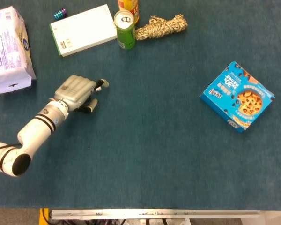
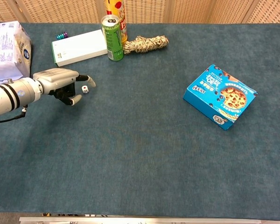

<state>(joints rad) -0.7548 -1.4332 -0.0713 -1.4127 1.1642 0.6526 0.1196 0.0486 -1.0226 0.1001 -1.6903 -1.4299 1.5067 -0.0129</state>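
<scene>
Blue cookie box (image 1: 237, 96) lies alone at right. Along the far edge: green can (image 1: 125, 30), yellow can (image 1: 130, 5) behind it, rope bundle (image 1: 161, 26) beside them, white box (image 1: 84, 29), purple-green object (image 1: 60, 13), white packet (image 1: 10, 47) far left.
</scene>
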